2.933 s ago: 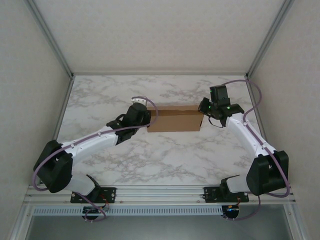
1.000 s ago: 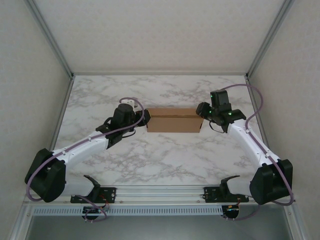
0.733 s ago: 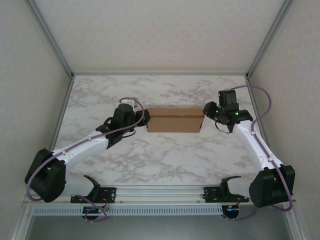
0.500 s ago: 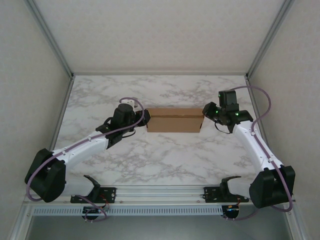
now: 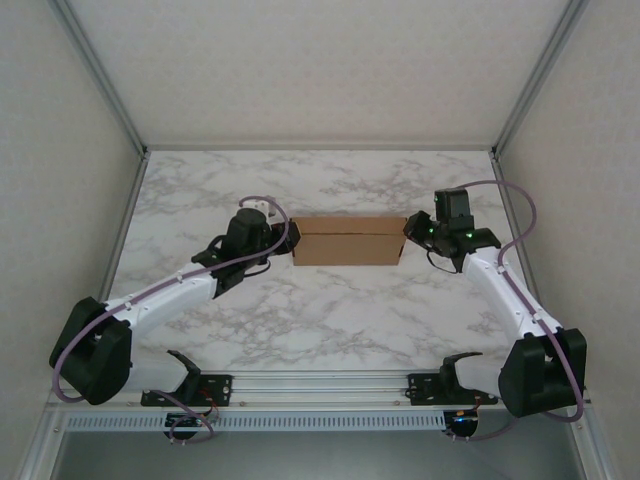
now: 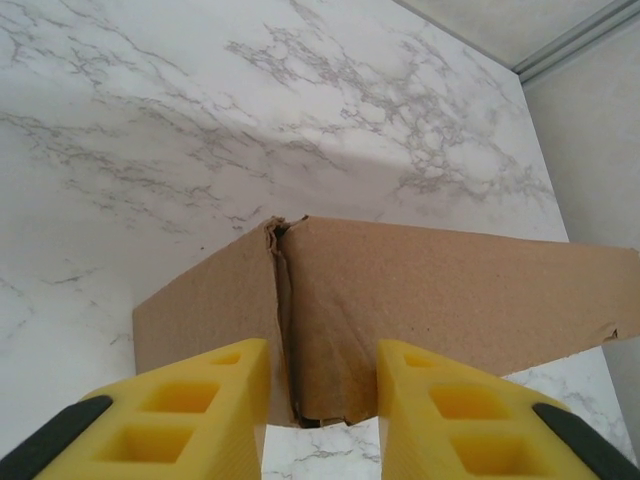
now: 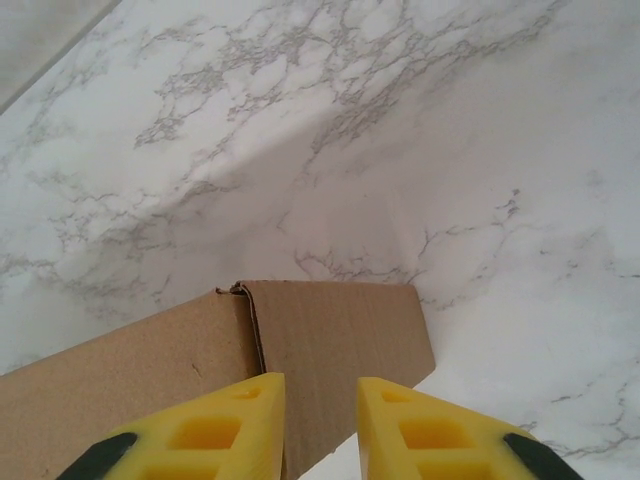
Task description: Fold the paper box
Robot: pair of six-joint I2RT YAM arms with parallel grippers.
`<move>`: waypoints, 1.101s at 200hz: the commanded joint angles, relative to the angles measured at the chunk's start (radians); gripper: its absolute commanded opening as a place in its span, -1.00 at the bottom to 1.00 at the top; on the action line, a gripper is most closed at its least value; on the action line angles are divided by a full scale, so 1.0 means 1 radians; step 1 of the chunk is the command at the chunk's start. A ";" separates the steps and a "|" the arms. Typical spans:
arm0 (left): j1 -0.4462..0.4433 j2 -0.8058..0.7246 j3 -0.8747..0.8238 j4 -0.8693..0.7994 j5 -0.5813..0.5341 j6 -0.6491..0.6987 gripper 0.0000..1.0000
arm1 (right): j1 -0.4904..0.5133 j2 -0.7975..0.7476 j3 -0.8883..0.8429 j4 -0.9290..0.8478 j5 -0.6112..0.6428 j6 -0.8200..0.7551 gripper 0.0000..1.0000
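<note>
1. At the left end of the paper box [image 5: 348,242], the left gripper [image 5: 289,238] hovers, fingers moderately parted, holding nothing.
2. Mid-table [image 5: 330,320], the box's long axis runs left-right between both arms.
3. The right gripper [image 5: 410,232] faces the right end, narrowly parted, equally near.

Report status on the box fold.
Left gripper open at left end of paper box. Right gripper open at right end. Box folded up, sitting on table. Nothing blocking.

White arms [image 5: 165,290] — yellow pincers [image 6: 322,352], purple cables [image 5: 263,197]
</note>
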 commanded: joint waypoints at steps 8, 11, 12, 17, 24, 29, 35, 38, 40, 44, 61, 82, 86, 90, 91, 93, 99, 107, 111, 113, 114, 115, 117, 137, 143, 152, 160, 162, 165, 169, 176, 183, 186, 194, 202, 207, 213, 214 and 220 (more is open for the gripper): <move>0.024 0.029 -0.068 -0.060 -0.003 -0.026 -0.40 | -0.002 0.048 -0.047 -0.097 0.027 0.009 -0.52; 0.026 0.032 -0.073 -0.055 0.001 -0.031 -0.40 | -0.001 0.048 -0.046 -0.097 0.027 0.010 -0.52; 0.026 0.034 -0.075 -0.053 0.004 -0.032 -0.41 | -0.001 0.048 -0.046 -0.097 0.027 0.010 -0.53; 0.029 0.038 -0.086 -0.044 0.014 -0.042 -0.41 | -0.001 0.050 -0.045 -0.097 0.027 0.010 -0.53; 0.031 0.043 -0.100 -0.031 0.022 -0.055 -0.43 | -0.001 0.050 -0.044 -0.099 0.024 0.009 -0.53; 0.034 0.046 -0.111 -0.021 0.029 -0.063 -0.43 | -0.001 0.052 -0.042 -0.099 0.020 0.005 -0.53; 0.035 0.049 -0.124 -0.008 0.037 -0.074 -0.43 | -0.002 0.053 -0.039 -0.103 0.018 0.003 -0.53; 0.036 0.052 -0.131 -0.001 0.042 -0.080 -0.44 | -0.001 0.056 -0.037 -0.105 0.019 0.000 -0.53; 0.037 0.053 -0.137 0.002 0.046 -0.082 -0.44 | -0.001 0.056 -0.038 -0.107 0.020 0.000 -0.53; 0.038 0.056 -0.146 0.009 0.052 -0.088 -0.45 | -0.001 0.057 -0.037 -0.109 0.021 -0.001 -0.53; 0.042 0.066 -0.163 0.021 0.061 -0.095 -0.47 | 0.001 0.061 -0.044 -0.113 0.020 -0.003 -0.53; 0.049 0.062 -0.151 0.003 0.054 -0.073 -0.47 | 0.005 0.062 -0.052 -0.101 -0.002 -0.016 -0.53; 0.049 0.059 -0.146 -0.005 0.050 -0.067 -0.47 | 0.006 0.061 -0.054 -0.096 -0.007 -0.021 -0.53; 0.051 0.056 -0.141 -0.010 0.047 -0.063 -0.47 | 0.008 0.057 -0.057 -0.088 -0.019 -0.024 -0.52; 0.051 0.055 -0.140 -0.011 0.046 -0.062 -0.47 | 0.008 0.057 -0.058 -0.085 -0.020 -0.025 -0.52; 0.051 0.054 -0.137 -0.014 0.045 -0.059 -0.47 | 0.009 0.053 -0.061 -0.080 -0.026 -0.027 -0.52; 0.053 0.051 -0.132 -0.020 0.043 -0.054 -0.46 | 0.015 0.042 -0.068 -0.067 -0.032 -0.028 -0.51; 0.054 0.050 -0.127 -0.025 0.044 -0.048 -0.46 | 0.022 0.029 -0.075 -0.058 -0.033 -0.027 -0.50; 0.054 0.050 -0.127 -0.025 0.044 -0.045 -0.46 | 0.025 0.024 -0.078 -0.056 -0.033 -0.027 -0.50; 0.054 0.051 -0.127 -0.025 0.045 -0.045 -0.45 | 0.025 0.020 -0.080 -0.055 -0.033 -0.028 -0.50; 0.054 0.053 -0.127 -0.024 0.046 -0.044 -0.45 | 0.027 0.020 -0.080 -0.054 -0.033 -0.028 -0.50; 0.054 0.054 -0.127 -0.025 0.047 -0.043 -0.45 | 0.028 0.019 -0.081 -0.053 -0.033 -0.028 -0.50; 0.054 0.056 -0.127 -0.026 0.047 -0.042 -0.45 | 0.028 0.016 -0.084 -0.052 -0.032 -0.028 -0.50; 0.054 0.086 -0.139 -0.014 0.065 -0.043 -0.45 | 0.030 0.022 -0.104 -0.053 -0.014 -0.022 -0.52; 0.054 0.095 -0.147 -0.007 0.070 -0.046 -0.45 | 0.031 0.034 -0.109 -0.060 -0.006 -0.015 -0.53; 0.057 0.107 -0.157 0.009 0.079 -0.048 -0.45 | 0.030 0.060 -0.118 -0.066 -0.003 -0.003 -0.58; 0.061 0.121 -0.163 0.012 0.084 -0.050 -0.45 | 0.031 0.083 -0.124 -0.068 -0.006 0.011 -0.61; 0.060 0.124 -0.164 0.012 0.084 -0.050 -0.46 | 0.031 0.086 -0.126 -0.067 -0.007 0.015 -0.62; 0.062 0.128 -0.165 0.011 0.084 -0.048 -0.46 | 0.031 0.092 -0.130 -0.066 -0.009 0.017 -0.63; 0.064 0.131 -0.165 0.008 0.085 -0.046 -0.47 | 0.032 0.094 -0.133 -0.064 -0.015 0.023 -0.64; 0.066 0.131 -0.162 0.002 0.086 -0.039 -0.48 | 0.032 0.092 -0.136 -0.055 -0.021 0.023 -0.65; 0.068 0.119 -0.156 -0.009 0.076 -0.027 -0.50 | 0.032 0.079 -0.137 -0.047 -0.023 0.019 -0.65; 0.068 0.110 -0.151 -0.017 0.068 -0.022 -0.50 | 0.032 0.072 -0.136 -0.047 -0.022 0.016 -0.65; 0.068 0.081 -0.141 -0.035 0.041 -0.005 -0.50 | 0.032 0.048 -0.128 -0.045 -0.022 0.003 -0.65; 0.068 0.041 -0.131 -0.052 0.009 0.008 -0.50 | 0.033 0.020 -0.119 -0.043 -0.022 -0.007 -0.64; 0.068 0.018 -0.125 -0.060 -0.009 0.018 -0.50 | 0.033 -0.001 -0.118 -0.041 -0.026 -0.013 -0.64; 0.068 -0.009 -0.116 -0.074 -0.025 0.029 -0.49 | 0.033 -0.026 -0.117 -0.033 -0.029 -0.015 -0.64; 0.068 -0.013 -0.114 -0.076 -0.028 0.031 -0.49 | 0.033 -0.029 -0.117 -0.032 -0.031 -0.016 -0.64; 0.068 -0.037 -0.109 -0.088 -0.036 0.038 -0.48 | 0.036 -0.054 -0.122 -0.024 -0.039 -0.017 -0.64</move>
